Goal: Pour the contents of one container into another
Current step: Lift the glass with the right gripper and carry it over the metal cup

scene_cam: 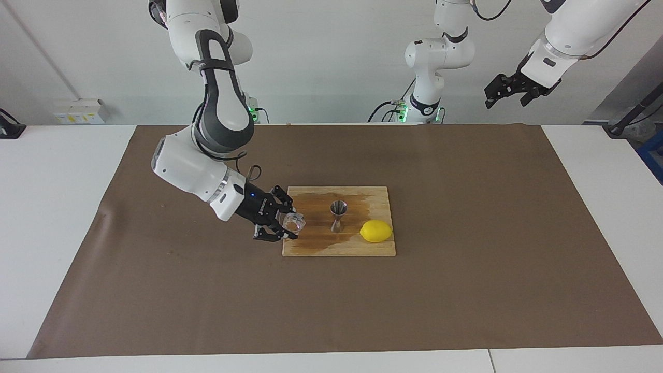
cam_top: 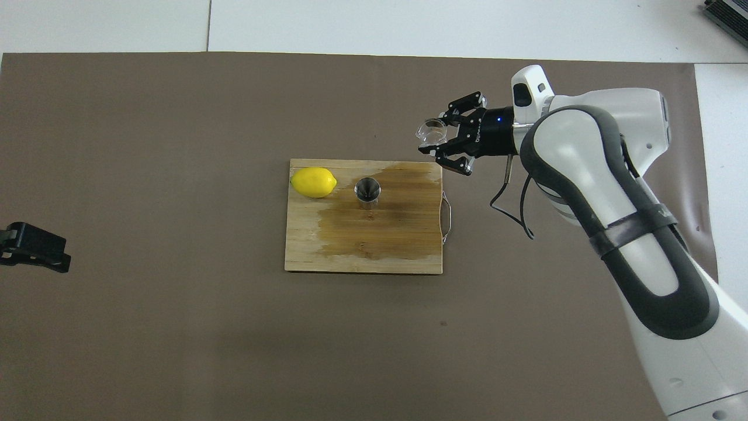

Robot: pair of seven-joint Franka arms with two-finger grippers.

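My right gripper [scene_cam: 290, 224] [cam_top: 436, 140] is shut on the small clear faceted glass cup [scene_cam: 294, 221] [cam_top: 431, 131]. It holds the cup in the air over the edge of the wooden board [scene_cam: 311, 244] [cam_top: 362, 252] at the right arm's end. The silvery hourglass jigger [scene_cam: 338, 215] [cam_top: 367, 191] stands upright on the board, a short way from the cup. My left gripper [scene_cam: 505, 96] [cam_top: 35, 245] waits open and high over the left arm's end of the table, holding nothing.
A yellow lemon [scene_cam: 376, 231] [cam_top: 314, 182] lies on the board beside the jigger, toward the left arm's end. Part of the board is darkened by a wet stain. A brown mat [scene_cam: 466, 290] covers the table.
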